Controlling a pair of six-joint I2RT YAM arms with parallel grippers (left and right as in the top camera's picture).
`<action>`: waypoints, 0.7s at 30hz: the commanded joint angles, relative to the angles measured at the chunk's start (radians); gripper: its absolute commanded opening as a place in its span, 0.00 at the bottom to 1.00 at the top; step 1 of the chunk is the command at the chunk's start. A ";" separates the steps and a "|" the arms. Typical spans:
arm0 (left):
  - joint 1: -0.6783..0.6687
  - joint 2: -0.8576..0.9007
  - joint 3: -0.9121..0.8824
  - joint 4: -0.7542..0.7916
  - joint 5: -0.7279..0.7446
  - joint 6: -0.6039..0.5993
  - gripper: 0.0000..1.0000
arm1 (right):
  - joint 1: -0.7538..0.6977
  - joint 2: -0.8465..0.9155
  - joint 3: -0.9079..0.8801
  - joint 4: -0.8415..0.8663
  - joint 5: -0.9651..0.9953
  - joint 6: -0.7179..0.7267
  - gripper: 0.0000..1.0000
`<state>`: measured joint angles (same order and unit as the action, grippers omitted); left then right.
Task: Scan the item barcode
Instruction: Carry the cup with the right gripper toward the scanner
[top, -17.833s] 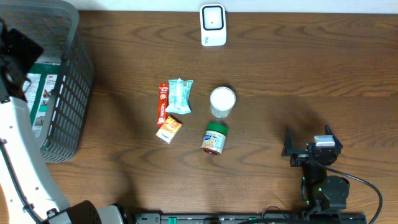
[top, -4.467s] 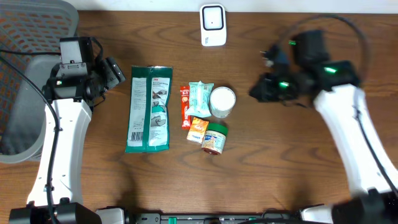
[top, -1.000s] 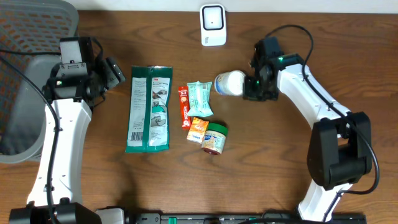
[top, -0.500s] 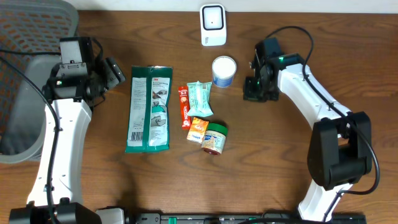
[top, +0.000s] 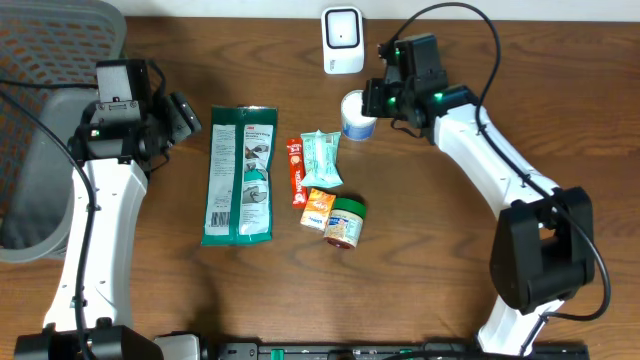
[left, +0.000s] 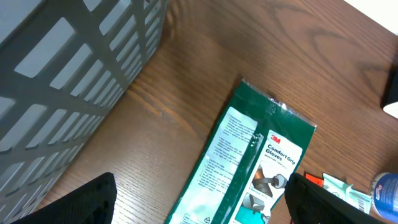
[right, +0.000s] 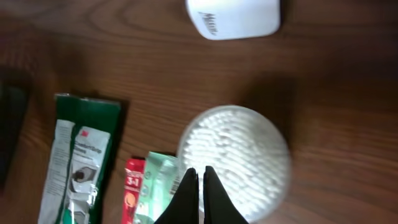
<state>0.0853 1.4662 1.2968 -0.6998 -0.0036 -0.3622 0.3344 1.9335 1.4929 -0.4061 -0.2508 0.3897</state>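
Overhead top-down; wrist cams near, both prob. show green packet (left: 244, 163).

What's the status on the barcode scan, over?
Left gripper open, empty. Right gripper shut, gripping nothing, tips at the cotton swab tub. Tub upright, close to the scanner, not touching it. Nothing between them.

**Swab tub set just short of the scanner, by the desk's (top: 420, 290) far edge**
The tub of cotton swabs (top: 357, 113) is a round, clear-lidded container packed with white swab tips, with a bluish band low on its side. It seems to stand upright, lid up, though the overhead view partly hides it. It sits near the scanner (top: 342, 40), a touch to its right and apart from it. The scanner is a small white rounded box with a pale, dark-rimmed window, at the middle of the far edge.
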 joint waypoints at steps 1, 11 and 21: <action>0.003 0.004 0.008 -0.002 -0.008 0.010 0.86 | 0.019 0.044 0.016 -0.002 0.026 0.024 0.01; 0.003 0.004 0.008 -0.002 -0.008 0.010 0.86 | 0.018 0.049 0.001 -0.121 0.129 0.020 0.01; 0.003 0.004 0.008 -0.002 -0.008 0.010 0.86 | 0.014 0.047 -0.011 -0.126 0.124 0.013 0.01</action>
<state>0.0853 1.4662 1.2968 -0.6998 -0.0036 -0.3622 0.3462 1.9747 1.4902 -0.5514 -0.1055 0.4023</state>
